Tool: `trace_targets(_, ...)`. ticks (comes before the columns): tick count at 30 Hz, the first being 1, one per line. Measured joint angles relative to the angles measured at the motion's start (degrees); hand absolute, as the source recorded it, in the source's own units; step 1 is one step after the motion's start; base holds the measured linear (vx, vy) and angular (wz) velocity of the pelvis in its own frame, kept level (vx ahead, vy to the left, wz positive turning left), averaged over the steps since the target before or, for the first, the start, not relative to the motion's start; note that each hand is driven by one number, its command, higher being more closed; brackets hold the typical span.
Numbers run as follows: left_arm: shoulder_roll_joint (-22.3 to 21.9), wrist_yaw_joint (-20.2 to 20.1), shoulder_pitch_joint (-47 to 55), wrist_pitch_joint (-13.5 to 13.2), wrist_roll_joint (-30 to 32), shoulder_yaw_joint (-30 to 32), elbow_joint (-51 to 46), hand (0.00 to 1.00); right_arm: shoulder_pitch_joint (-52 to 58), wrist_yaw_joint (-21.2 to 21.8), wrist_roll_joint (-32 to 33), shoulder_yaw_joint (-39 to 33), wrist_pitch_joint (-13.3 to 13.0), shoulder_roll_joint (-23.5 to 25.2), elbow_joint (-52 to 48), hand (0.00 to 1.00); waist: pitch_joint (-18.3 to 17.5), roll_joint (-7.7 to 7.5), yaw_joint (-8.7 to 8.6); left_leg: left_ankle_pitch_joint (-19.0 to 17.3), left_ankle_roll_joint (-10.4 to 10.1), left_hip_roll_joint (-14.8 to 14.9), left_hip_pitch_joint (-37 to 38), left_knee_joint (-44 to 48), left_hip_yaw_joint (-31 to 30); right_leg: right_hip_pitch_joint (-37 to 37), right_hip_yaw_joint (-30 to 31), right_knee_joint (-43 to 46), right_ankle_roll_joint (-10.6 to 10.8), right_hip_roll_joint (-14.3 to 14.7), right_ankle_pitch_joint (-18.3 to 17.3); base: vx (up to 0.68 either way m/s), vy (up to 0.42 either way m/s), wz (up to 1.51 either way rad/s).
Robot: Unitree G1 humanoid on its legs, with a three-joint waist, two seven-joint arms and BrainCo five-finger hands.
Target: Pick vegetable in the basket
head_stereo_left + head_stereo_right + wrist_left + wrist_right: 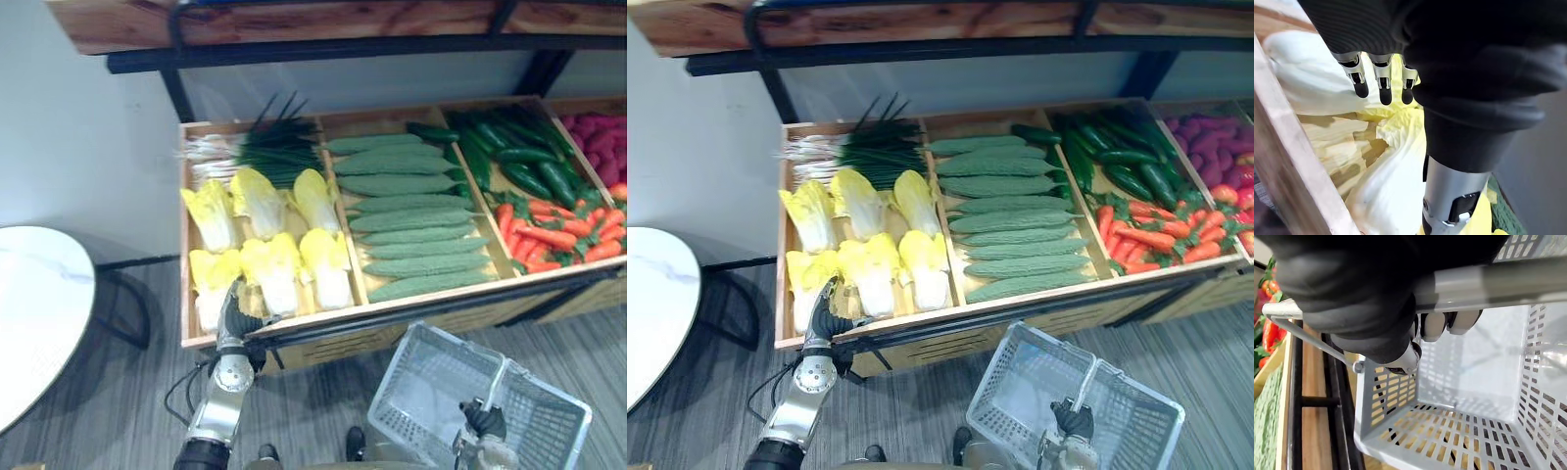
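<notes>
Currently reach step: left hand (1383,81) unclenched over cabbage (1393,196); right hand (1366,308) clasps basket handle (1508,280). Next: close on cabbage

The left hand (233,315) hides part of the near-left cabbage (208,274). In the wrist view its fingers (1382,83) hang straight over pale leaves, but whether they touch cannot be told. The right hand (484,421) curls round the handle (1498,281), its fingertips tucked behind the bar. The basket (400,392) is cut off at its near right corner by the view's edge. The white table (34,304) is cut off on the left. The red-purple vegetables (593,132) on the far right are cut off too, and too blurred to name.
</notes>
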Motion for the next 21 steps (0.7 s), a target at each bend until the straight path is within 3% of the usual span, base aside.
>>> trace_targets(4,0.1,2.9,-5.5,1.4,2.0,0.0,4.8,0.00,-0.4,-0.1,0.0,0.4,-0.7,0.0,-0.3,1.00,1.4,-0.19,-1.45,0.2,0.3,-0.2,-2.0,0.1,0.3,-2.1,0.9,-0.1,0.4,0.0,0.8,-0.06,0.005,-0.11)
trace_targets(5,0.1,3.8,-7.4,1.9,2.6,0.1,6.2,1.00,-0.3,-0.2,0.1,0.7,-1.1,-0.1,-0.9,1.00,2.5,-0.28,-1.55,0.2,0.3,-0.2,-2.3,0.4,0.4,-2.4,1.1,-0.1,0.5,0.0,0.9,-0.06,0.008,-0.07)
trace_targets(14,2.0,6.6,-17.0,1.0,1.2,2.4,13.9,1.00,-1.1,-0.1,1.2,1.8,-1.9,-0.1,-5.1,1.00,5.5,-0.38,-0.99,0.1,0.2,0.8,-4.3,2.3,1.5,-4.8,2.0,0.3,0.6,0.2,1.4,-0.01,-0.007,-0.05)
trace_targets(18,5.1,6.5,-20.6,0.5,-4.5,4.3,14.4,1.00,-1.4,-0.2,1.3,2.1,-1.9,-0.1,-8.0,1.00,7.8,-0.54,-1.14,0.2,0.2,0.6,-4.5,2.3,2.3,-5.4,2.7,0.2,0.7,0.1,1.9,-0.03,0.010,-0.09)
trace_targets(21,4.8,6.3,-17.8,0.2,-7.5,4.1,9.2,1.00,-1.6,-0.3,1.7,1.9,-1.8,0.1,-8.3,1.00,7.9,-0.47,-1.19,0.2,0.3,0.5,-4.2,2.0,2.3,-5.1,2.7,0.1,0.7,0.0,1.9,0.03,0.013,0.00)
